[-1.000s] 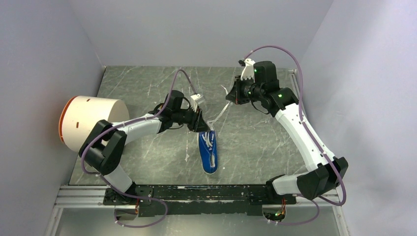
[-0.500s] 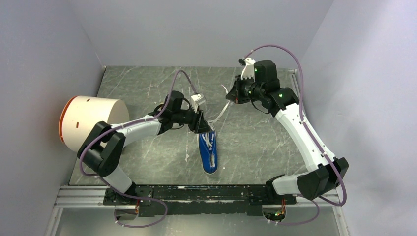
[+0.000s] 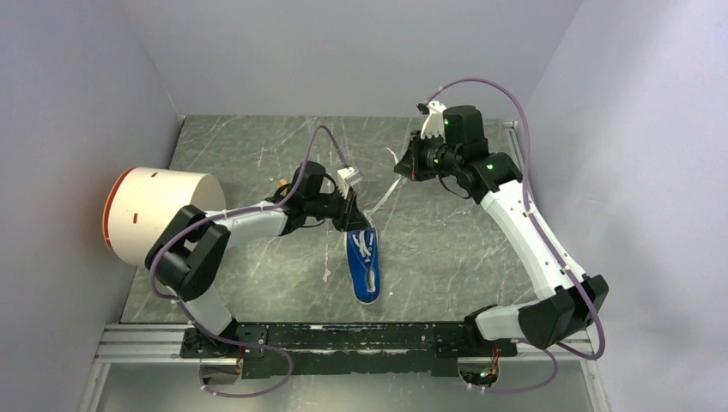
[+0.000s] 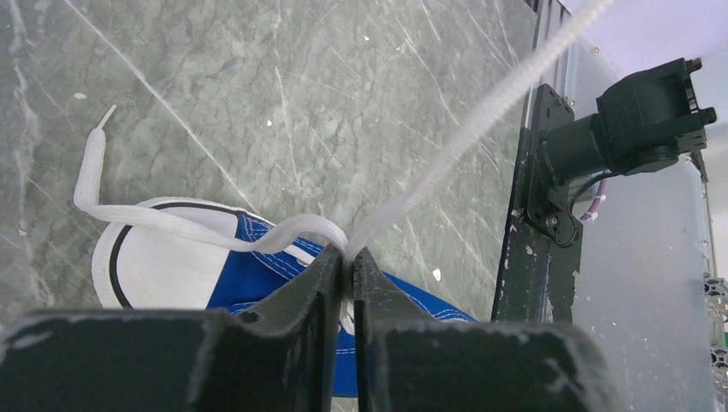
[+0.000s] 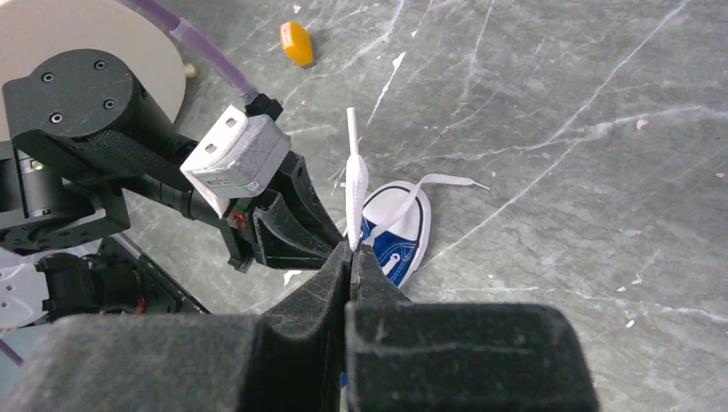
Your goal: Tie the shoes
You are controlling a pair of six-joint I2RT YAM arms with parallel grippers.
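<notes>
Left wrist: your left tool (image 4: pixel 348 255) pinched the laces (image 4: pixel 292 233) at the sneaker (image 4: pixel 172 268); your right tool (image 5: pixel 350 249) pinched a lace end (image 5: pixel 354 182).

One sneaker (image 3: pixel 364 264), one yellow block (image 5: pixel 297 43), one cylinder (image 3: pixel 163 215).

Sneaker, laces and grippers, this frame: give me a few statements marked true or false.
1. The sneaker rests on the table. True.
2. The left gripper is open, clear of the laces. False: it is shut on the lace right at the sneaker.
3. The right gripper is shut on the lace, away from the sneaker. True.
4. The laces are tied in a bow. False: a loose lace end lies on the table beside the sneaker.
5. The yellow block sits inside the sneaker. False: it lies on the table, apart from it.
</notes>
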